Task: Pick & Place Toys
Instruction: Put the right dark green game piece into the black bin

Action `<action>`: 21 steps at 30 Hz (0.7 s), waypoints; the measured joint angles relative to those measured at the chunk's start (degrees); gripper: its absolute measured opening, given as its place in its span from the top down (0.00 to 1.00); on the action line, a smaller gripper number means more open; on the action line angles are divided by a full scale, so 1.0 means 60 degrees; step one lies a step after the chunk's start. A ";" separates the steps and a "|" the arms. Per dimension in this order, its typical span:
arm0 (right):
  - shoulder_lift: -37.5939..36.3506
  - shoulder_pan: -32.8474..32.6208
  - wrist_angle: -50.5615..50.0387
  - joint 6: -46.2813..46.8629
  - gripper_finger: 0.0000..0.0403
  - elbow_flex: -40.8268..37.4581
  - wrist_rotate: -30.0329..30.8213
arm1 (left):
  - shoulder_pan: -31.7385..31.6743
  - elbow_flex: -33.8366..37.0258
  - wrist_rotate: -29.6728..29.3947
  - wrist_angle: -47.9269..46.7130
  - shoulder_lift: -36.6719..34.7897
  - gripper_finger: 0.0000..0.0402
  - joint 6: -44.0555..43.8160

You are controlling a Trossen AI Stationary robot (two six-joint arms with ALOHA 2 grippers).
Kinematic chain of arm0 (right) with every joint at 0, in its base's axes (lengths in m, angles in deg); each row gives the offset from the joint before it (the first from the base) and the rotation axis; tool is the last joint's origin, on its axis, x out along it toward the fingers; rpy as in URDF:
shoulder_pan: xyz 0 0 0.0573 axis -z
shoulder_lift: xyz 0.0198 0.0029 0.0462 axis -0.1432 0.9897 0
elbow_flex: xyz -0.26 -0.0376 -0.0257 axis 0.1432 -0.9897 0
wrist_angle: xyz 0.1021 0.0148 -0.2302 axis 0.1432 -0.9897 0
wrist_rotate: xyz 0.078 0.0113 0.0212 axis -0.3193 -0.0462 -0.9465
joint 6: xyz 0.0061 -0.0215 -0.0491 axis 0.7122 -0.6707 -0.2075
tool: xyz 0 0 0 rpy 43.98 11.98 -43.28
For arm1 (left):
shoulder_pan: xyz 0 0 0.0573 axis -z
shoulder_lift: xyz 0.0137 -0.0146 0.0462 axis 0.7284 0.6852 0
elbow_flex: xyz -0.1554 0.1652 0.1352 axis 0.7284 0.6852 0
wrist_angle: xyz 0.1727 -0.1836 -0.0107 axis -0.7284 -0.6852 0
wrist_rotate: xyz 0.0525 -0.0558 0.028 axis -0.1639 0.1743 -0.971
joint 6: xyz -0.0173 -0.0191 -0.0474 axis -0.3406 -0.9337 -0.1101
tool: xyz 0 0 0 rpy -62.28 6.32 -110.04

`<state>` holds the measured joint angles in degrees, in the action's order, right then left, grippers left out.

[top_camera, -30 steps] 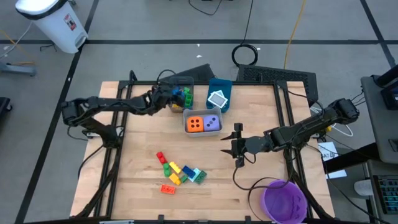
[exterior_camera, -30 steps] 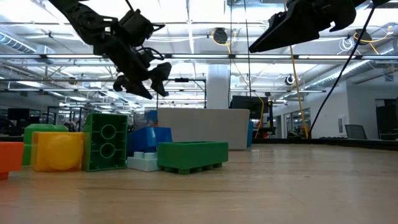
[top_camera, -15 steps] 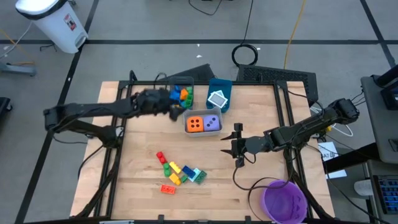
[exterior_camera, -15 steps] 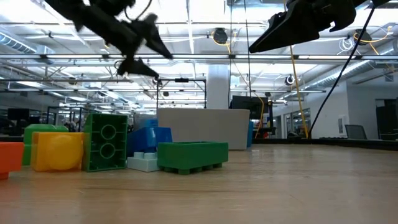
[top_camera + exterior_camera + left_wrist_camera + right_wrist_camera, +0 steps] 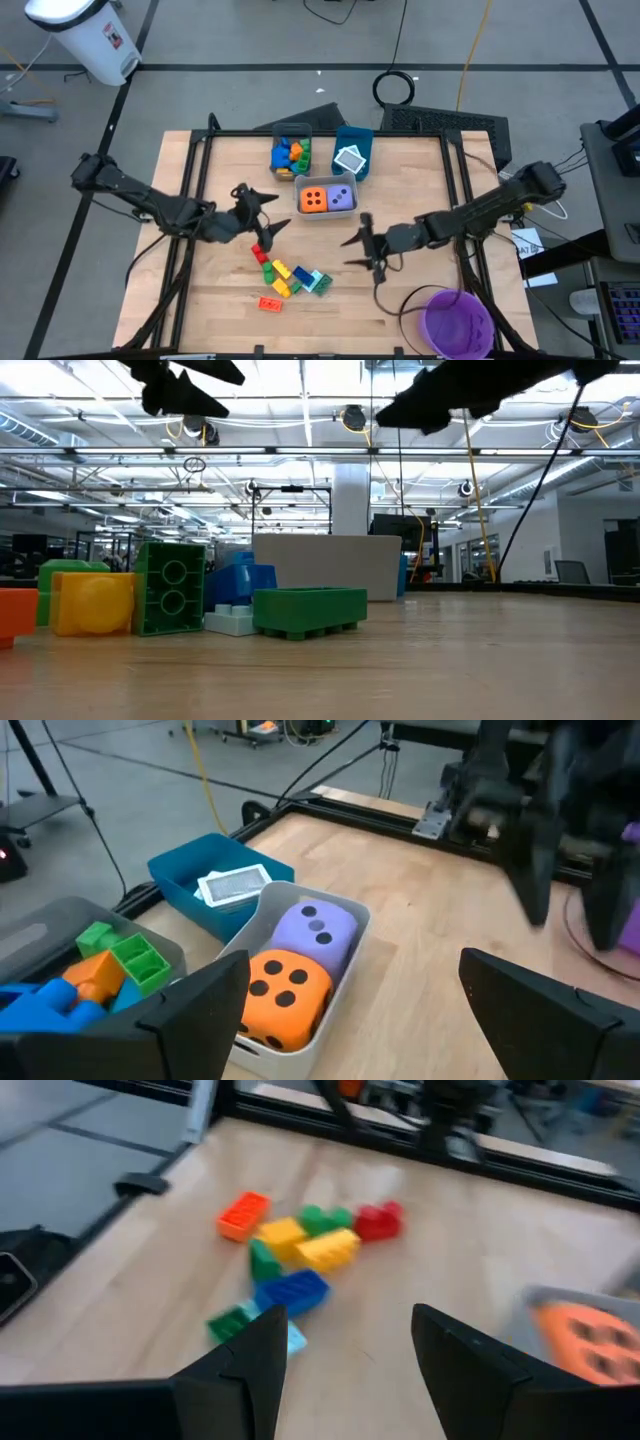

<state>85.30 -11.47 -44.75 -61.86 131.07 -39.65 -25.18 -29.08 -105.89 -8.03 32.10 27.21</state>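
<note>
The left pincer (image 5: 262,212) hangs released and empty at 12 o'clock of the loose brick cluster (image 5: 288,276) on the table (image 5: 420,190), apparently lining up for a pick. The right pincer (image 5: 361,248), also released, waits at the cluster's 3 o'clock. Two dice, the orange die (image 5: 313,199) and the purple die (image 5: 341,198), share one grey bin (image 5: 299,205), seemingly sorted by kind. About eight bricks remain loose.

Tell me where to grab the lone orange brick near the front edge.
Pinch the orange brick across its short width, coming straight down. It lies flat, apart from the other bricks, so both long sides look free for the fingers.
</note>
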 joint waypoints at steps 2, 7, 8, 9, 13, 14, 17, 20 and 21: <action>0.0809 -0.0119 0.0906 -0.0160 0.53 -0.0001 -0.0103 | 0.0146 0.0000 -0.0103 0.0069 -0.0012 0.09 0.0002; 0.2768 -0.0179 0.1246 -0.0561 0.46 0.0769 -0.1283 | 0.0021 0.0000 -0.0143 0.0053 0.0000 0.09 0.0108; 0.3086 -0.0175 0.1098 -0.0546 0.44 0.1040 -0.1487 | -0.0051 0.0000 -0.0146 0.0064 0.0039 0.09 0.0094; 0.3374 -0.0172 0.0876 -0.0542 0.42 0.1320 -0.1562 | -0.0146 0.0000 -0.0146 0.0079 0.0089 0.09 0.0014; 0.4330 -0.0108 -0.0012 -0.0627 0.34 0.2301 -0.1829 | -0.0458 0.0000 -0.0126 0.0065 0.0260 0.09 -0.0186; 0.4504 -0.0089 -0.0282 -0.0634 0.33 0.2437 -0.1982 | -0.0538 0.0000 -0.0124 0.0083 0.0320 0.09 -0.0256; 0.4987 0.0055 -0.0727 -0.0640 0.31 0.2671 -0.2584 | -0.0735 0.0000 -0.0088 0.0040 0.0525 0.09 -0.0292; 0.5292 0.0230 -0.0437 -0.0490 0.32 0.2671 -0.3316 | -0.0948 0.0000 -0.0092 0.0233 0.0672 0.09 -0.0300; 0.5406 0.0295 -0.0184 -0.0417 0.33 0.2672 -0.3548 | -0.1005 0.0004 -0.0088 0.0243 0.0678 0.09 -0.0297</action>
<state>117.74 -9.70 -45.86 -64.37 147.10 -60.94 -31.22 -29.05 -106.42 -6.57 36.16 25.43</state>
